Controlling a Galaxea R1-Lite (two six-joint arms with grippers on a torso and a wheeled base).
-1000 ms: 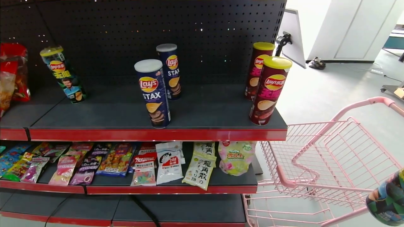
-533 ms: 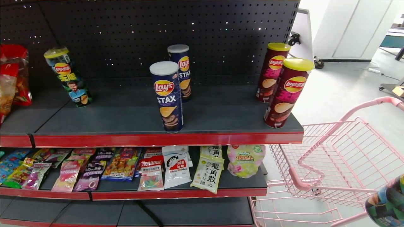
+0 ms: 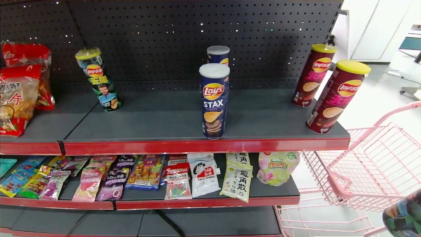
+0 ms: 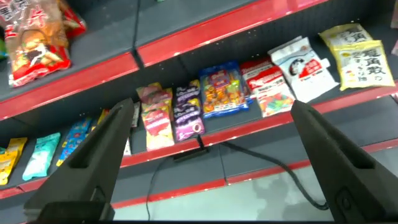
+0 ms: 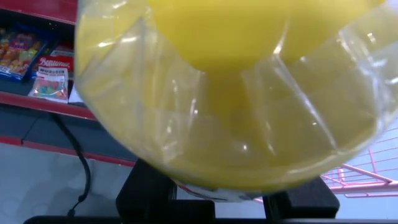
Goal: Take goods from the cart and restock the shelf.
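Observation:
A green and black patterned chips can (image 3: 403,214) with a yellow lid (image 5: 236,37) hangs at the lower right, over the pink cart (image 3: 378,158). My right gripper (image 5: 227,190) is shut on it, and the can hides most of both fingers. A matching green can (image 3: 98,80) stands at the back left of the upper shelf (image 3: 164,118). My left gripper (image 4: 214,155) is open and holds nothing, low in front of the snack bags (image 4: 217,93) on the lower shelf.
Two blue cans (image 3: 213,100) stand mid-shelf, one behind the other. Two maroon cans (image 3: 337,97) stand at the shelf's right end. Red snack bags (image 3: 19,89) lie at the left. Several snack bags (image 3: 204,172) line the lower shelf. The shelf between the green and blue cans is bare.
The whole head picture has shifted right, so the camera has moved left along the shelf. The held can stays at the lower right corner. Nothing on the shelf has moved.

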